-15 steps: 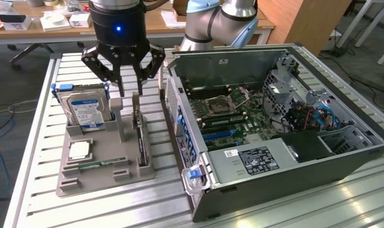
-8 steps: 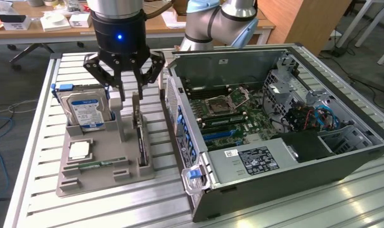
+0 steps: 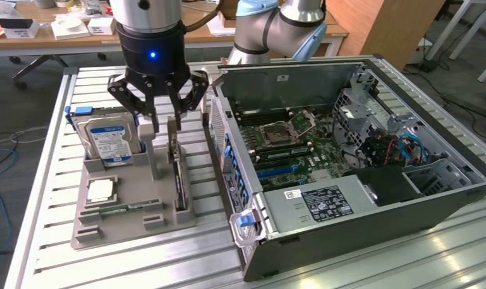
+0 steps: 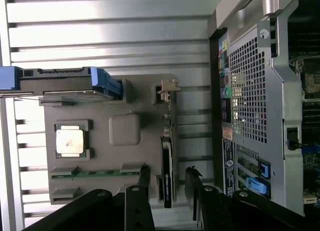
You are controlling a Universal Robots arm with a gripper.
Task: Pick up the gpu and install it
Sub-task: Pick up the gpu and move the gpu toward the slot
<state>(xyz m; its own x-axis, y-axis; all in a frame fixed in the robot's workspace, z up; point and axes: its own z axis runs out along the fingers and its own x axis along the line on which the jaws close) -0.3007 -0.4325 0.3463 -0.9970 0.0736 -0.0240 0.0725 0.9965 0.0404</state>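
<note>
Gripper [image 3: 160, 123] hangs over the grey parts fixture [image 3: 106, 232], left-centre of the exterior frame. Fingers [image 4: 144, 193] are apart, one each side of the gpu [image 3: 178, 180]. The card stands on edge in its slot, so both faces are free for a pinch; not clamped yet. The open PC case [image 3: 347, 198] sits just beside it, frame right, motherboard [image 3: 295, 144] exposed. Slatted aluminium tabletop [image 3: 403, 262]; office desks [image 3: 34, 42] along the top.

Gpu [image 3: 177, 174]: thin dark card w/ pale bracket at the end toward frame top. Stands upright on its long edge, slotted in grey tray [image 3: 106, 226], left-centre of ext. view. In wrist view gpu [image 4: 167, 173] is seen edge-on, a narrow black strip.
</note>
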